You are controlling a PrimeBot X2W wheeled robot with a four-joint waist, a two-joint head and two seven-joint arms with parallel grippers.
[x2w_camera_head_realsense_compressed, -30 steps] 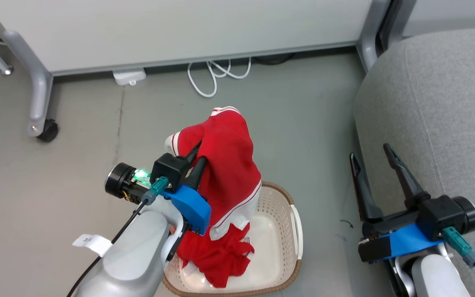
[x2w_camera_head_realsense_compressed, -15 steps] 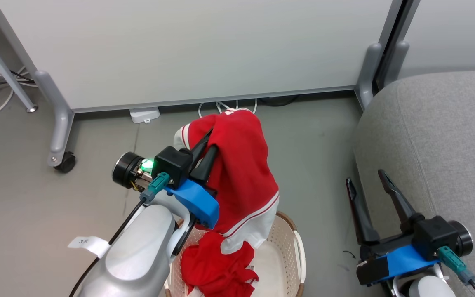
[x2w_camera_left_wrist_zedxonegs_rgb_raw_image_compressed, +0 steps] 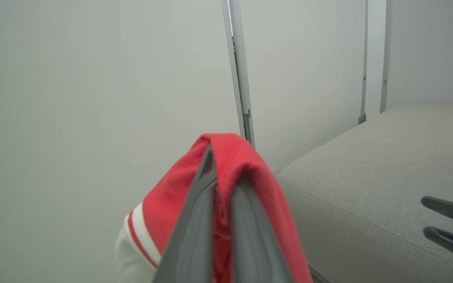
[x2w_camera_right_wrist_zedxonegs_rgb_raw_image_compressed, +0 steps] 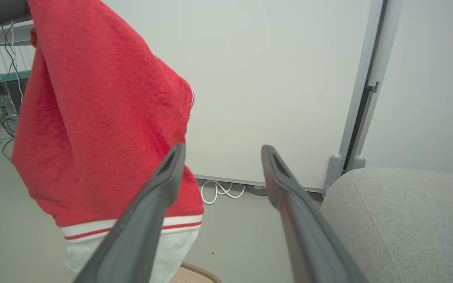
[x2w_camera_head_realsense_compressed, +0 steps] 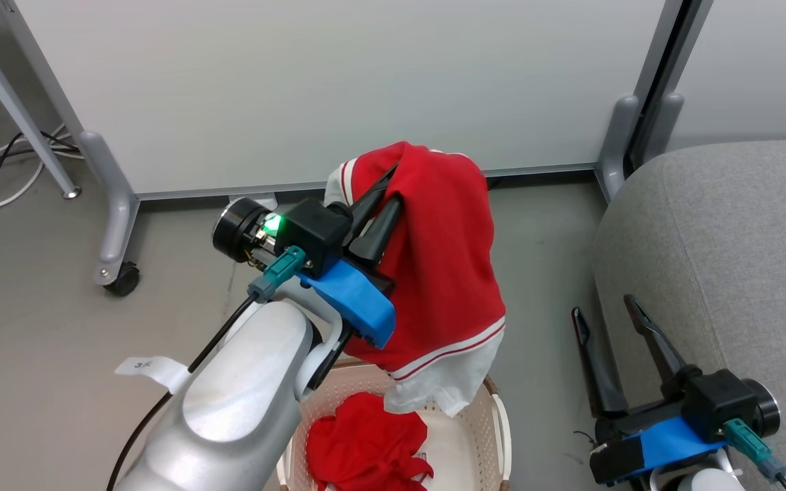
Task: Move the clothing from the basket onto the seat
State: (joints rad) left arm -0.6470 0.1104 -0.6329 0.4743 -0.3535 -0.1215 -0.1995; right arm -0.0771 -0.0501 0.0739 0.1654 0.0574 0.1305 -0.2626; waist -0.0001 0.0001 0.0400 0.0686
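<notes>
Fuzzy, matt pile covers the red fleece garment [x2w_camera_head_realsense_compressed: 441,259], its white lining a smoother cloth. The cream perforated plastic basket [x2w_camera_head_realsense_compressed: 482,436] has a dull sheen and a woven-look brown rim. Coarse woven fabric clads the light grey sofa seat [x2w_camera_head_realsense_compressed: 727,259]; the silver forearm shell [x2w_camera_head_realsense_compressed: 236,423] is glossy, the grey floor [x2w_camera_head_realsense_compressed: 45,327] smooth and matt.

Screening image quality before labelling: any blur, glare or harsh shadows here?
Head view: sharp, evenly lit, no glare; a green light glows on the left arm. Left wrist view: jaws and held garment soft, close to the lens. Right wrist view: garment texture crisp, jaws blurred low down.
</notes>
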